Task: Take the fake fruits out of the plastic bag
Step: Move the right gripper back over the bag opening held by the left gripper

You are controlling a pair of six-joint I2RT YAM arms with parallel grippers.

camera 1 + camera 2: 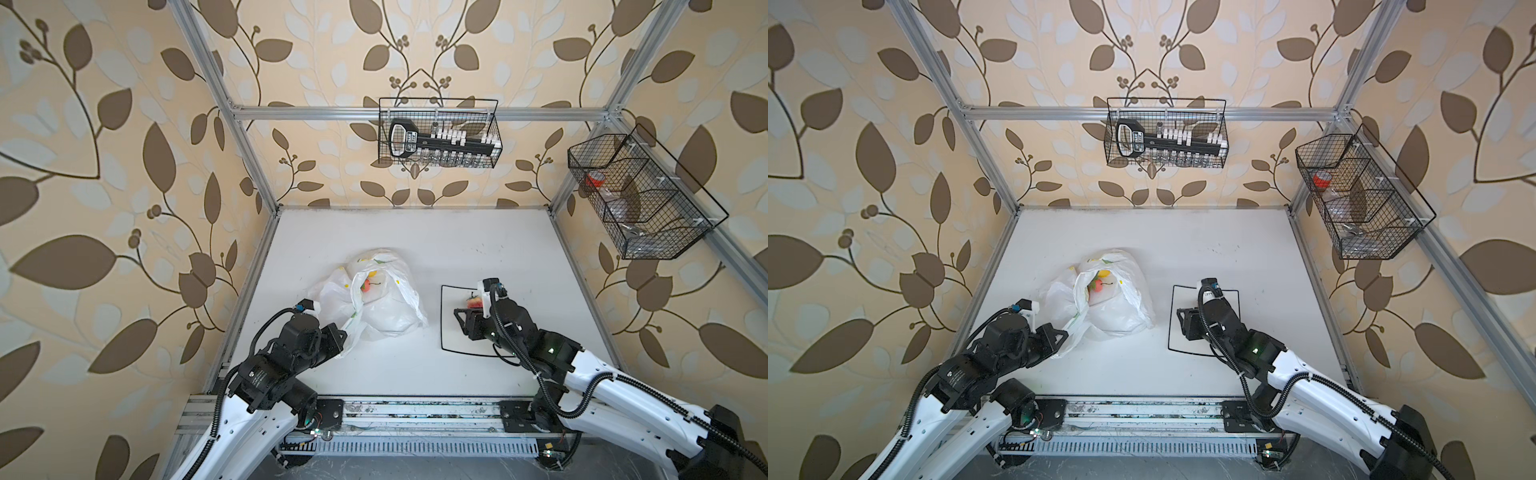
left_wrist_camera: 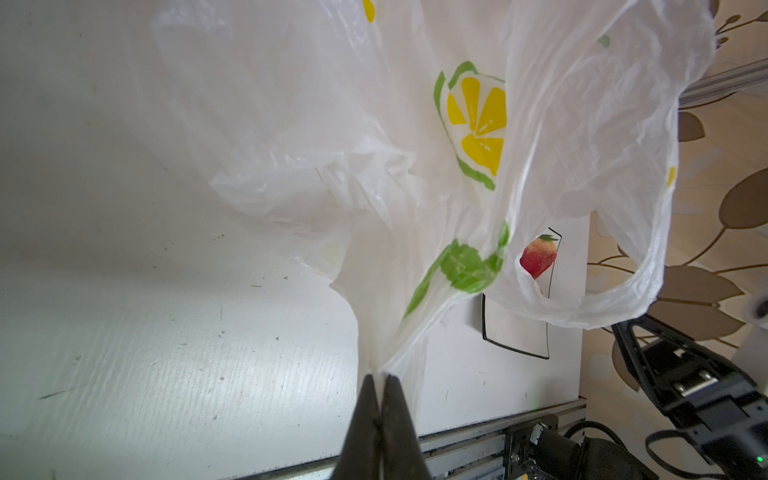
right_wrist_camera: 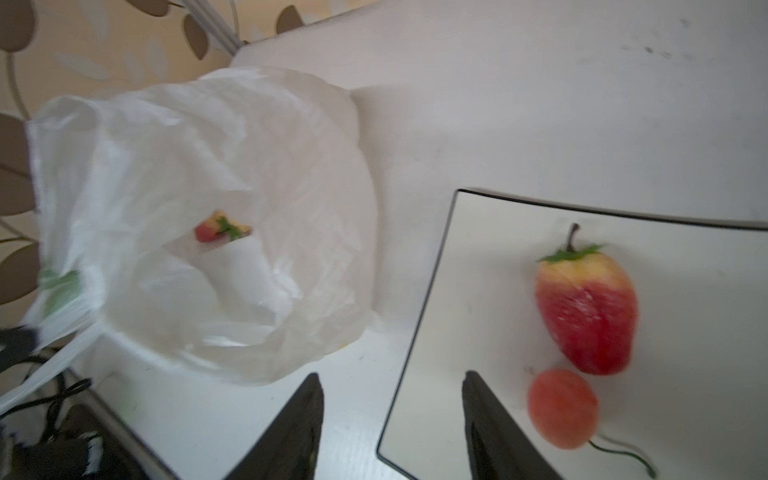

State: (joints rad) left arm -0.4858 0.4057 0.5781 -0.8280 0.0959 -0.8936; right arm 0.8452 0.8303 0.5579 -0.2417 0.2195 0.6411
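Bag (image 2: 291, 124) thin crinkly plastic; strawberry (image 3: 590, 307) glossy; plate (image 3: 478, 270) smooth, perhaps ceramic.

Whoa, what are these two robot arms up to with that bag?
They are emptying fake fruit from a plastic bag. The left hand is pinched shut on a bunched strip of it. The right hand hangs open and empty over the square plate edge, where a strawberry and a cherry already lie. A red fruit still shows inside the bag.

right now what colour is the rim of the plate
Black, thin, around the white plate; clearest in the right wrist view.
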